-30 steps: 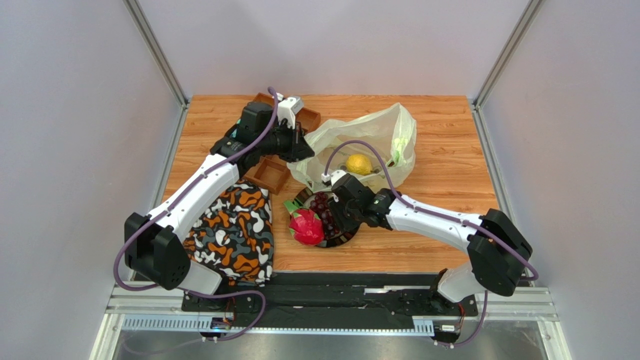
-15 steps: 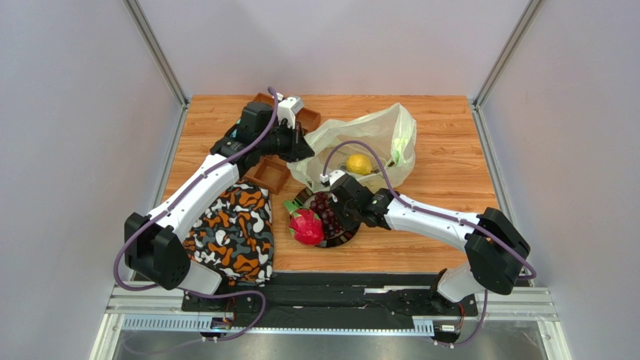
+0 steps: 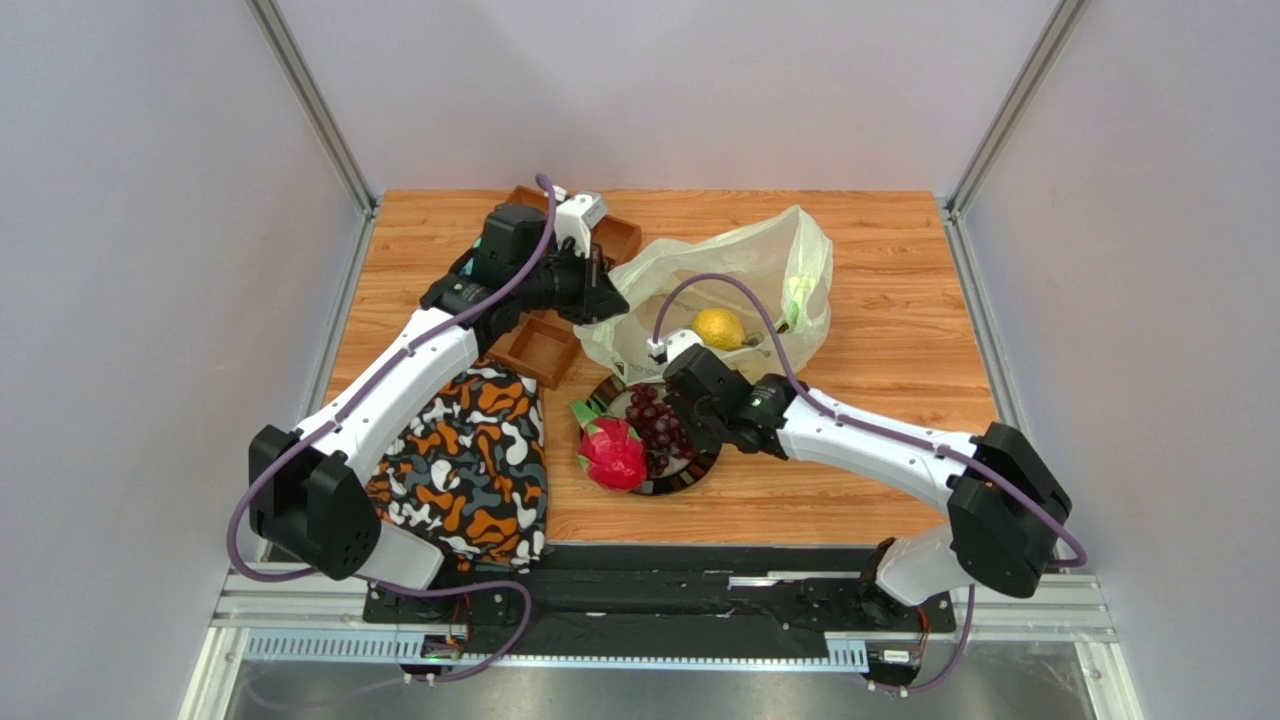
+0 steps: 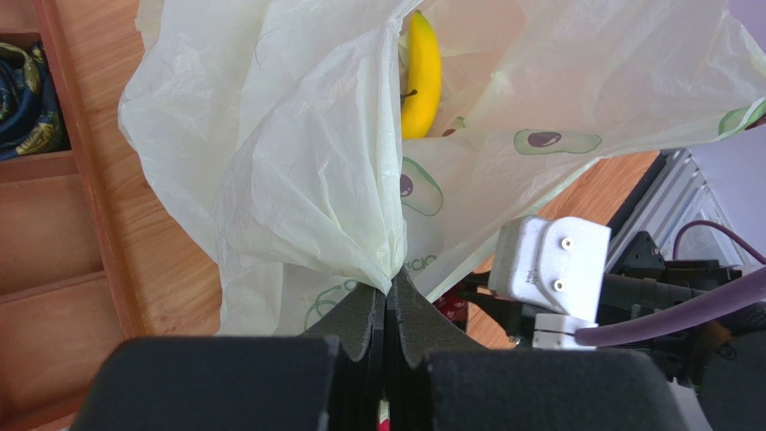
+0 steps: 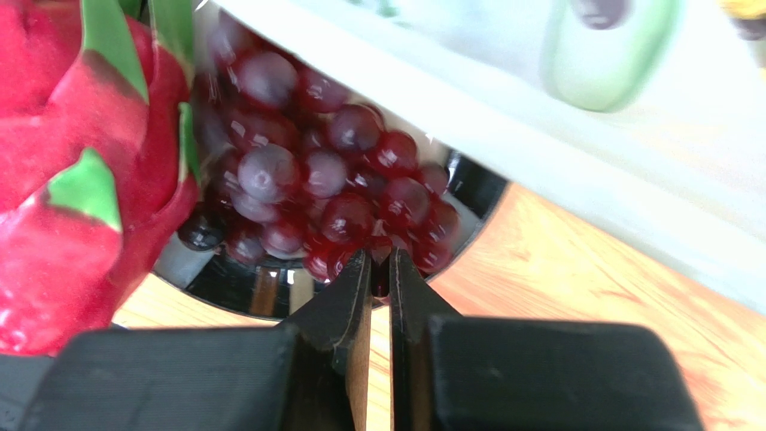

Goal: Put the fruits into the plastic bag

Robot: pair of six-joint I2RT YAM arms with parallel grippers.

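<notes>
The plastic bag (image 3: 751,270) is laid on the far middle of the tabletop (image 3: 902,330), with the round fruit (image 3: 720,329) and the banana (image 4: 420,76) inside it. Just near of the bag a plate (image 3: 691,477) is set, on which the grape bunch (image 3: 654,417) lies to the right and the dragon fruit (image 3: 613,455) to the left, touching. A cloth (image 3: 466,465) is spread at the near left, and a tray (image 3: 537,350) is placed between it and the bag's left side. The bag's left edge is pinched in the left hand (image 4: 387,296). The right side of the grape bunch is nipped by the right hand (image 5: 379,269).
</notes>
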